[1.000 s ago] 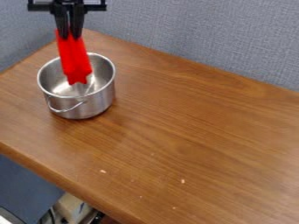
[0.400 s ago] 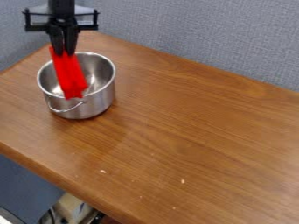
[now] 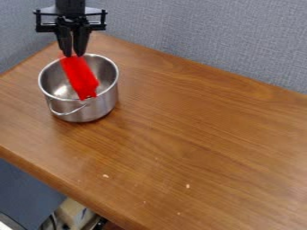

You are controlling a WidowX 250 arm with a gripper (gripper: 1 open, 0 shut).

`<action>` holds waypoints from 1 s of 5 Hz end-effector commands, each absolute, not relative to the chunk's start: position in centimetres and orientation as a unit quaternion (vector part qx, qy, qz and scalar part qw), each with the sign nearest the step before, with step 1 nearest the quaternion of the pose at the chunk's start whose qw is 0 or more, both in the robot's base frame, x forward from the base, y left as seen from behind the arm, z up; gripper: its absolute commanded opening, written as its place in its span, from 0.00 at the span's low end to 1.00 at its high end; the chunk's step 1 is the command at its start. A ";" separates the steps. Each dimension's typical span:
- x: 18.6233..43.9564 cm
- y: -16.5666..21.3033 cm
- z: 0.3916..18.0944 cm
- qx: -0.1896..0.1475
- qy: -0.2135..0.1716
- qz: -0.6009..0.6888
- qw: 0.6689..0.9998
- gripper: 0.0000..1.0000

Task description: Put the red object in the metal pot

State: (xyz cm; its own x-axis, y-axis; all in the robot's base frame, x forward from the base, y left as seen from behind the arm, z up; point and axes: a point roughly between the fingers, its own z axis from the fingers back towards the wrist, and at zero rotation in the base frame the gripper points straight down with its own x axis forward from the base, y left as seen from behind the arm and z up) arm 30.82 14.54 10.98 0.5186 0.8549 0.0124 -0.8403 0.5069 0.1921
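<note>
Over the metal pot (image 3: 81, 88), at the far-left corner of the wooden table (image 3: 192, 126), the gripper (image 3: 72, 52) points nearly straight down with its dark fingers (image 3: 65, 40) just above the pot's back rim. Leaning inside the pot, the red object (image 3: 82, 77) stands tilted, lower end down in the bowl toward the pot's near-right wall and upper end at the fingertips over the back rim. Whether the fingers clamp the bar or have parted from it cannot be told; they look slightly spread.
</note>
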 end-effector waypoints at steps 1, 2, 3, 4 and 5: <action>31.0 15.2 13.5 0.097 0.017 0.487 0.868 1.00; 31.4 15.2 14.2 0.099 0.018 0.484 0.870 1.00; 31.3 15.0 14.5 0.102 0.019 0.451 0.886 1.00; 31.0 15.0 14.6 0.106 0.019 0.423 0.900 1.00; 30.6 15.4 14.1 0.110 0.024 0.421 0.900 1.00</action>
